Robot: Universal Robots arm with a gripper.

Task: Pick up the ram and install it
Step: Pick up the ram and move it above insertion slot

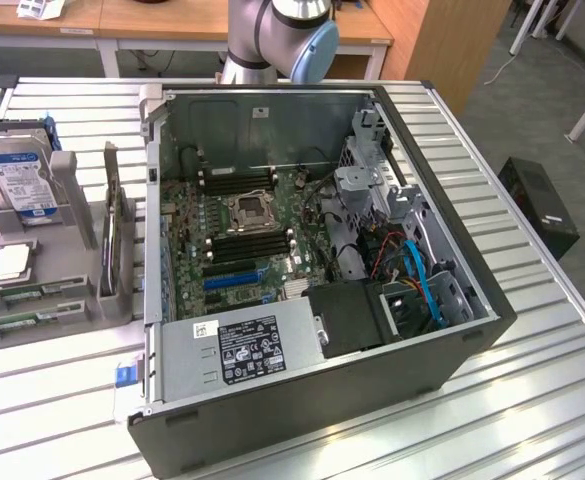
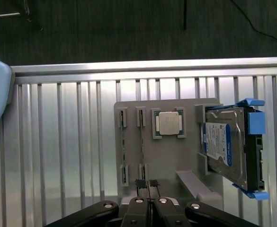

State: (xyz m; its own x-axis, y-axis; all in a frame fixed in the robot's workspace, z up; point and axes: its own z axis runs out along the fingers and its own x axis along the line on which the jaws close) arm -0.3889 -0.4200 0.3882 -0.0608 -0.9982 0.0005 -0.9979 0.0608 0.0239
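Two ram sticks stand on edge in the holders of the grey fixture (image 2: 166, 156), seen as thin dark lines, one (image 2: 123, 144) beside the other (image 2: 141, 144). In the exterior view they are narrow green strips (image 1: 27, 321) at the fixture's near end, at that view's left. My gripper (image 2: 148, 185) hangs above the fixture's edge, just off the end of the ram holders. Its jaws are shut with nothing between them, and it touches nothing. The open computer case (image 1: 452, 350) lies on its side, with the black memory slots (image 1: 250, 245) on the motherboard beside the processor socket (image 1: 247, 210).
On the fixture lie a loose processor (image 2: 168, 124) and a hard drive in a blue caddy (image 2: 228, 144). A green expansion card (image 1: 117, 235) stands upright in the fixture, on the side next to the case. The slatted metal table (image 1: 532, 400) ends at a rail (image 2: 143, 66).
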